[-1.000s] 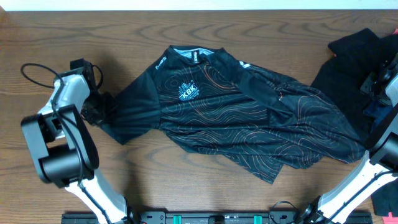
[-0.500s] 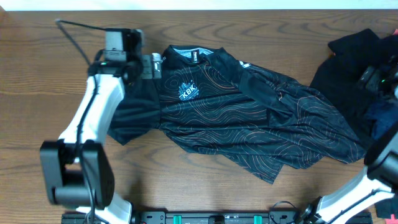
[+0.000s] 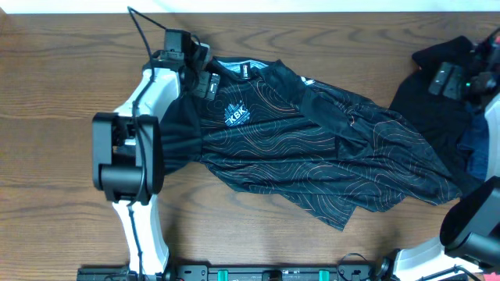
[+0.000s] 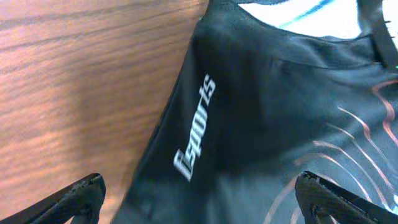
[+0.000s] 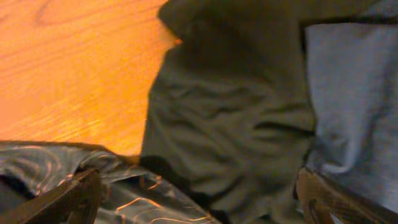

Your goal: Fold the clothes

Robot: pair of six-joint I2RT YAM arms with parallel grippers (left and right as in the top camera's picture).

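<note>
A black jersey [image 3: 312,148] with orange contour lines and a white KBK logo lies spread and rumpled across the middle of the table. My left gripper [image 3: 205,82] hovers open over its left shoulder, beside the collar. In the left wrist view the jersey's white lettering [image 4: 196,127] lies ahead of the left gripper [image 4: 199,199], whose jaws stand wide apart with nothing held. My right gripper [image 3: 443,78] hangs open over a dark garment [image 3: 422,101] at the far right. In the right wrist view the right gripper [image 5: 196,199] spans that dark cloth [image 5: 236,112] and the jersey's edge [image 5: 124,196].
A blue-grey garment [image 5: 354,93] lies against the dark one at the right edge, also visible from above as blue-grey cloth [image 3: 471,148]. Bare wooden table [image 3: 62,117] extends to the left and in front of the jersey.
The left arm swung from the jersey's left sleeve up to the shoulder near the collar. The right gripper rose over the dark pile. Both grippers opened.
</note>
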